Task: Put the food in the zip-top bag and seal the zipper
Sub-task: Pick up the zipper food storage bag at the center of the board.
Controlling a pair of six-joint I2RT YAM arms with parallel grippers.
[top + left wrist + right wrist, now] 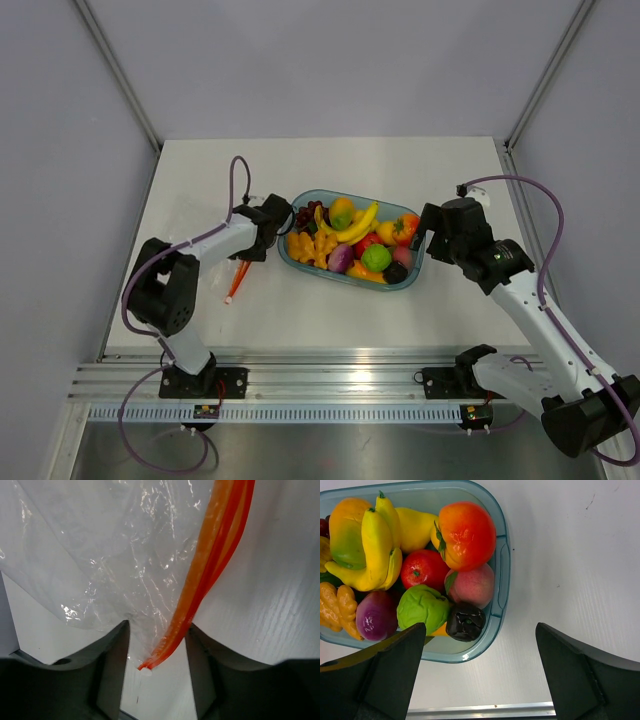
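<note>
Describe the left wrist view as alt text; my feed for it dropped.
The orange-red zipper of the clear zip-top bag runs down from the top right and ends in the gap between the two dark fingers, which stand apart either side of it. The crinkled bag fills the upper left, over the white table.

The white tabletop (330, 160) carries two things. A clear, crinkled bag (115, 545) lies flat just ahead of the left tool (157, 642). Its orange zipper (215, 555) runs away from that tool, and the near end lies between the fingers (112, 670). A blue-tinted oval tray (505, 565) sits between the two tools, with one rounded end just ahead of the right tool (480, 630).
</note>
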